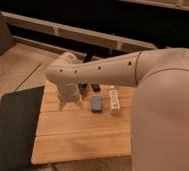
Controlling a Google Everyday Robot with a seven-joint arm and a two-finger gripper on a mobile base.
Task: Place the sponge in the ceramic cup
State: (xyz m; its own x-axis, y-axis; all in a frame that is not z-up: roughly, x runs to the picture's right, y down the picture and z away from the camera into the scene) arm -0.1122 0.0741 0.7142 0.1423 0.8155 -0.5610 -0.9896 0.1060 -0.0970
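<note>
The sponge (pixel 96 103), a small blue-grey block, lies flat on the wooden table (pixel 83 135). My gripper (pixel 71 104) hangs from the white arm just to the left of it, pointing down at the wood. Its fingers (pixel 62 105) stand apart, open, with nothing between them. The gripper is well above the level of the sponge. The ceramic cup is out of view, possibly behind the arm.
A long white bar (pixel 114 98) lies right of the sponge. A small black block (pixel 95 87) sits behind it. A dark mat (pixel 13 125) borders the table's left side. My bulky arm (pixel 163 100) covers the right part of the scene.
</note>
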